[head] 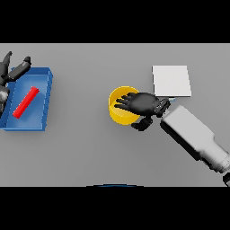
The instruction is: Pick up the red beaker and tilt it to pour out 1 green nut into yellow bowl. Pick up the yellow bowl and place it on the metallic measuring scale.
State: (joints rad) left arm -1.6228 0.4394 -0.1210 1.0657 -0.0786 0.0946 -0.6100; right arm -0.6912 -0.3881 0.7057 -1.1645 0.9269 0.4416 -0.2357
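So over on the far left there's the robot's left hand (10, 67), poking in at the edge of the table (90, 148) with its fingers spread out loose and nothing in it; it sits right at the top-left corner of a blue tray (45, 101), touching or overlapping that corner as far as the view lets on. Inside the tray lies a red beaker (26, 102); it looks more like a red bar from up here, lying flat and slanted, upper end toward the right, lower end toward the left; no green nut can be made out anywhere.

Moving toward the middle, there's the yellow bowl (117, 112), sitting on the grey table well apart from the tray; the right hand (143, 104) is draped over its right side, fingers reaching across the rim and over the opening, thumb curled down beside the outer wall, but it's still open and hasn't got the bowl pinched by the rim.

Just up and to the right of that is the metallic measuring scale (171, 81), a pale flat square; the bowl is near it, not on it.
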